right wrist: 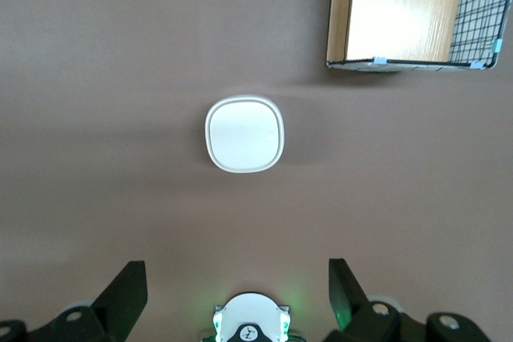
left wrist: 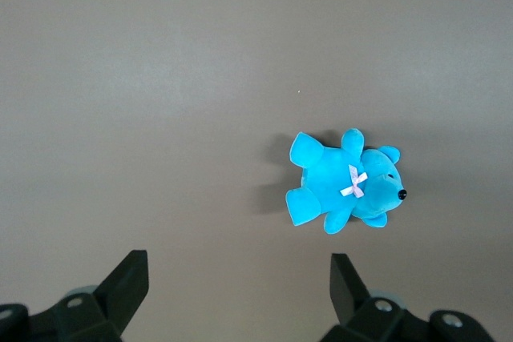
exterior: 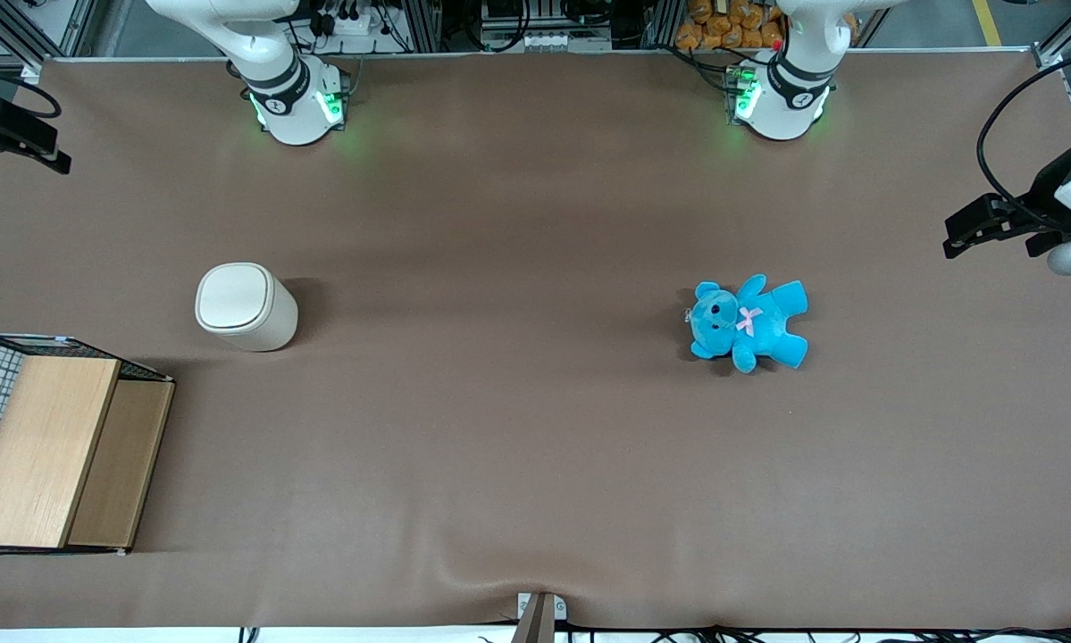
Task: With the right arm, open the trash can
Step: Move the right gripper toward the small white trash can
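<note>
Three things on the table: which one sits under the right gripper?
The trash can, cream-white with its flat lid shut. The open gripper hangs high above it. The wire basket lies nearer the front camera; the blue teddy bear lies toward the parked arm's end.

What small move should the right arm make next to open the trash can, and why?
Probably lower the gripper straight toward the trash can. The wrist view looks down on its flat lid, which is shut, from high above with the jaws open and touching nothing. The wire basket stands apart beside it, so the descent looks free.
</note>
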Available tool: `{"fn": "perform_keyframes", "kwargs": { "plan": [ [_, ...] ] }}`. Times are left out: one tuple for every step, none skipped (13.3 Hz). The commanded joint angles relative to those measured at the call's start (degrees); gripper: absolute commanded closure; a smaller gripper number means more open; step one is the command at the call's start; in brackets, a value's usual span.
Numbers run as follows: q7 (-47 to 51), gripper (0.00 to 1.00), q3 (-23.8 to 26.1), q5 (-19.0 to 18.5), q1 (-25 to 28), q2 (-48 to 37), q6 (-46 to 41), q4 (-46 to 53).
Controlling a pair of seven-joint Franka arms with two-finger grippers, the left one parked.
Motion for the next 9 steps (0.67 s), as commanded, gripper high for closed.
{"fn": "perform_keyframes", "kwargs": {
  "plan": [
    [-0.15, 0.07, -0.23, -1.36, 0.08, 0.50, -0.45, -2.63],
    [-0.84, 0.30, -0.23, -1.36, 0.08, 0.50, -0.37, -4.29],
    [-1.89, 0.75, -0.23, -1.36, 0.08, 0.50, -0.19, -6.40],
    [-1.90, 1.00, -0.32, -1.28, 0.08, 0.50, 0.42, -8.77],
    [-1.91, 1.00, -0.41, -1.19, -0.27, 0.50, 1.73, -10.88],
    [-2.08, 1.00, -0.41, -1.27, -0.62, 0.50, 3.66, -13.51],
    [-2.08, 1.00, -0.41, -1.27, -0.63, 0.50, 5.42, -15.89],
    [-2.08, 1.00, -0.41, -1.27, -0.54, 0.50, 7.61, -18.61],
    [-2.08, 1.00, -0.41, -1.27, -0.45, 0.50, 10.59, -21.59]
  ]
}}
